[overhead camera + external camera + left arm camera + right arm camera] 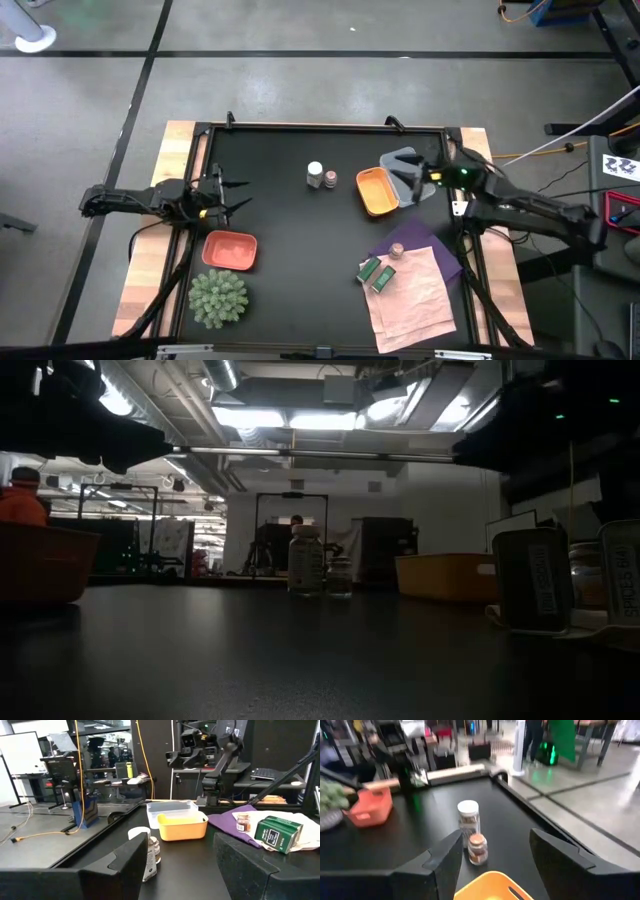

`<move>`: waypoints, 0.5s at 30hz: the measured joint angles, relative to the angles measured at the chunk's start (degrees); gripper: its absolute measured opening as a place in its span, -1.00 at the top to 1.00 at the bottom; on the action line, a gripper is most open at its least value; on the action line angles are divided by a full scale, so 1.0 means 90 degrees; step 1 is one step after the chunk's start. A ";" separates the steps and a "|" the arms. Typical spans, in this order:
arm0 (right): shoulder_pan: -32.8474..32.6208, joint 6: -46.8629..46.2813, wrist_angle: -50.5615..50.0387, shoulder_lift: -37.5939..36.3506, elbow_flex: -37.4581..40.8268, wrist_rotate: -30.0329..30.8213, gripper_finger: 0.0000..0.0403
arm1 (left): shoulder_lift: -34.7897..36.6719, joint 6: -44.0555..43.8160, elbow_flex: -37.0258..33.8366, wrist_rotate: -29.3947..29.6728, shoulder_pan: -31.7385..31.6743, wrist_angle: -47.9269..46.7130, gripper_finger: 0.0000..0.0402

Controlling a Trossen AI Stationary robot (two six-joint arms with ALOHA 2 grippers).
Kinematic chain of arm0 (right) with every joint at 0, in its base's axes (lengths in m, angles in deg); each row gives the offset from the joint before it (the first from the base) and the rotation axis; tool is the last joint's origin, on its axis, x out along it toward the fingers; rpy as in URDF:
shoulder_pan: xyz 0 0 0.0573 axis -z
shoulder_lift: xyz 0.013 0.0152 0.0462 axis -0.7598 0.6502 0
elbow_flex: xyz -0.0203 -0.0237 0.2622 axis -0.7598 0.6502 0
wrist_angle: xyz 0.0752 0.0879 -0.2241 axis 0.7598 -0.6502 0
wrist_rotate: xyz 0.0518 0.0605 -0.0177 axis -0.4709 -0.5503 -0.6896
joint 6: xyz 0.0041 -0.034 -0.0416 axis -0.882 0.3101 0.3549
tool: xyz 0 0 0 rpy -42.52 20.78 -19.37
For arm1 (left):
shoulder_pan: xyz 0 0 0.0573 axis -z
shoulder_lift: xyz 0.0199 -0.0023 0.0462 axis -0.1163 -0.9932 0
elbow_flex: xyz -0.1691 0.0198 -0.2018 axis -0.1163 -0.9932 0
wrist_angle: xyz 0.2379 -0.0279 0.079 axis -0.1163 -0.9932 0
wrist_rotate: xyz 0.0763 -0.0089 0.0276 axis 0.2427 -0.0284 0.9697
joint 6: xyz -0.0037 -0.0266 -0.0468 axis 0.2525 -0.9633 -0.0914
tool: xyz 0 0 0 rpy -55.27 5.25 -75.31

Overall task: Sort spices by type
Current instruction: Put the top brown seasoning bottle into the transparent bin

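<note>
Overhead, right end effector (417,181) spread above clear tray (403,159), empty

A white-capped jar (468,822) and a small pinkish-topped jar (477,848) stand touching on the black counter (420,830), past the open right claw (492,857).

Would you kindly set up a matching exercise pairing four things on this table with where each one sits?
Things:
1. white-capped jar
2. green packets
3. orange tray
4. plant ball

Places:
A. on the pinkish cloth
B. below the right gripper
C. next to the salmon-red tray
D. beside a pink-topped jar, mid-table

Pairs: 1-D, 2-A, 3-B, 4-C
</note>
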 joint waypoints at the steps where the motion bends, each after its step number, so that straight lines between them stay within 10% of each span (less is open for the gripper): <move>1: 0.0000 0.0096 0.0001 0.0320 -0.0163 -0.0009 -0.14 | 0.0000 -0.0038 0.0000 0.0002 -0.0002 -0.0002 -0.08; 15: 0.0000 0.0940 -0.0031 0.4241 -0.2512 -0.0304 -0.14 | 0.0000 -0.0151 0.0012 0.0006 -0.0001 -0.0107 -0.08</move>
